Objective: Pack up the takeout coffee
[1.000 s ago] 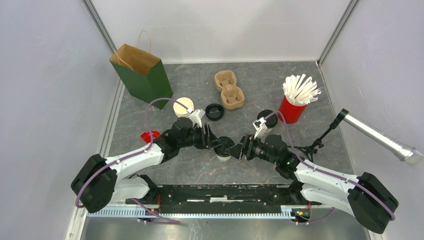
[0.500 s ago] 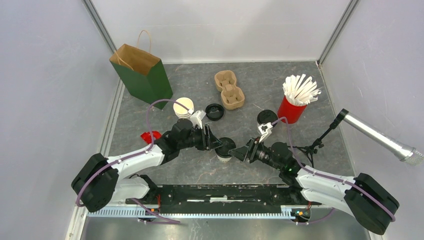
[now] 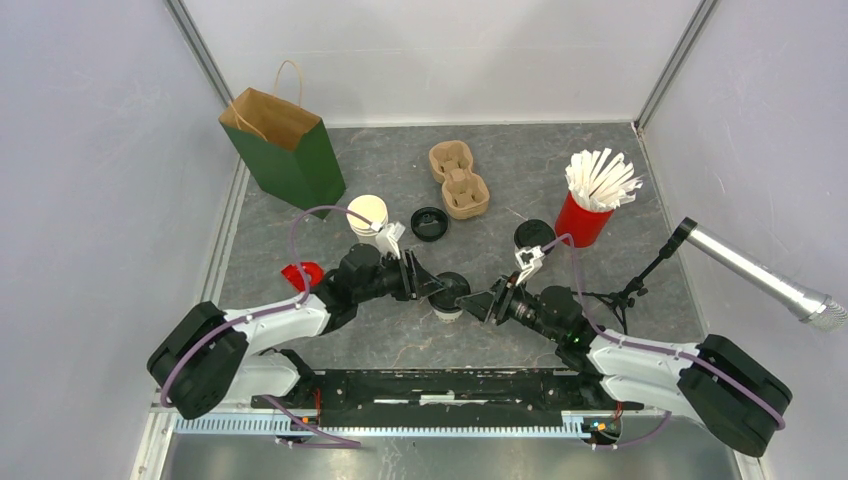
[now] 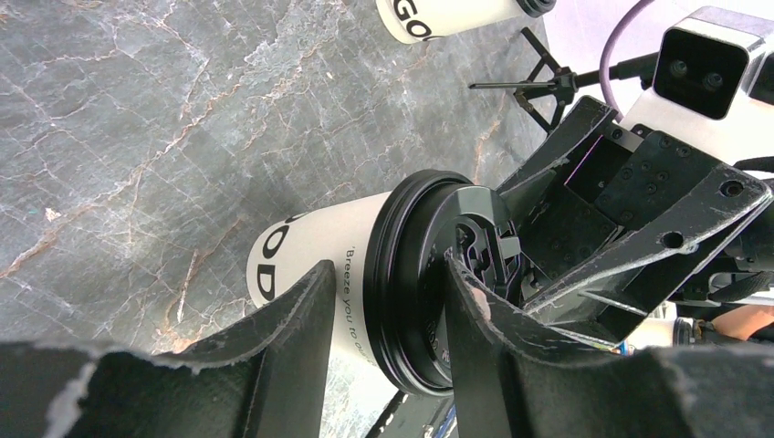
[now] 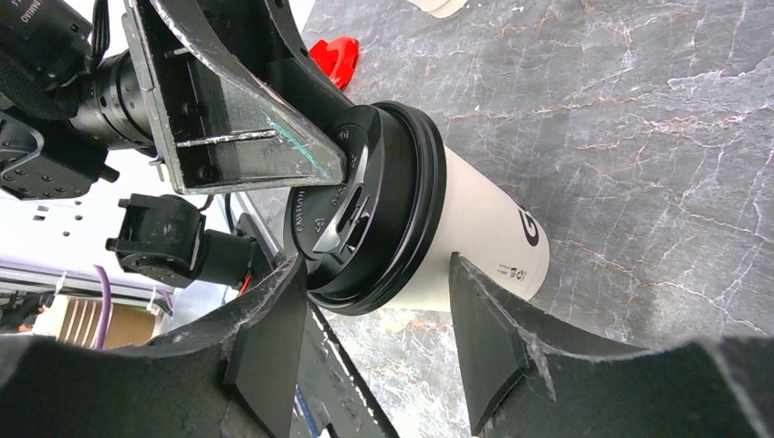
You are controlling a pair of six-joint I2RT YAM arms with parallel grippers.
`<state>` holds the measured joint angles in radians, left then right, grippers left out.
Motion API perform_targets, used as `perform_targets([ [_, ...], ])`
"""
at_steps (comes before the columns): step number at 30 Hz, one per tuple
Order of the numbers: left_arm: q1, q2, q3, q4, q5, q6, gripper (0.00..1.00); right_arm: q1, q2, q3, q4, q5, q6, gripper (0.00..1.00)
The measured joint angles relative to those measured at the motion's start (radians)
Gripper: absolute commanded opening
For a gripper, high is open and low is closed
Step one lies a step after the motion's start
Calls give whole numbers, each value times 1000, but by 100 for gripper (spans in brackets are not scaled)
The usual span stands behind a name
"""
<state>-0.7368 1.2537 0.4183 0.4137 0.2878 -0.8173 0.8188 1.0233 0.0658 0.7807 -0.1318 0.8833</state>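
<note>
Grey marbled table [image 3: 560, 170]. Far left corner: green bag [image 3: 285, 150], with a cup stack [image 3: 367, 213] just beside it. Far middle: carrier [image 3: 458, 180], loose lid [image 3: 430, 223]. Far right: straw cup [image 3: 585, 215]. Centre: coffee cup [image 3: 450, 292], upright. Left edge: red piece [image 3: 300, 272].

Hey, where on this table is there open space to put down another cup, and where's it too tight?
Bare stone: the back strip between the green bag and the cup carrier; the gap between carrier and red straw cup; the front, between the arms. Crowded: mid-table, where left gripper and right gripper flank the takeout coffee.
</note>
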Motion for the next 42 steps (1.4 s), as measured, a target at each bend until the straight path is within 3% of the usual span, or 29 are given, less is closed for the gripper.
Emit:
perform_targets([
  [6, 2, -7, -31, 56, -13, -23, 51, 23, -6, -1, 2, 47, -16, 60],
  [9, 0, -23, -36, 59, -16, -31, 53, 29, -59, 0, -46, 68, -43, 65],
  [14, 0, -49, -40, 35, 7, -33, 55, 16, -148, 67, -253, 78, -113, 78],
  [17, 3, -56, -35, 16, 11, -33, 59, 8, -159, 148, -404, 86, -167, 80],
  [21, 0, -58, -16, -35, 39, -32, 67, -2, -163, 255, -576, 131, -253, 77],
  [29, 0, -69, 92, -202, 53, -9, 78, -3, -156, 393, -744, 158, -378, 59],
  [38, 1, -174, 270, -404, -27, 92, 90, 24, -64, 470, -853, 147, -427, 58],
  [40, 1, -198, 284, -451, -51, 114, 100, 35, -58, 481, -862, 148, -435, 58],
  [42, 1, -228, 290, -503, -78, 138, 100, 46, -51, 492, -875, 150, -441, 57],
])
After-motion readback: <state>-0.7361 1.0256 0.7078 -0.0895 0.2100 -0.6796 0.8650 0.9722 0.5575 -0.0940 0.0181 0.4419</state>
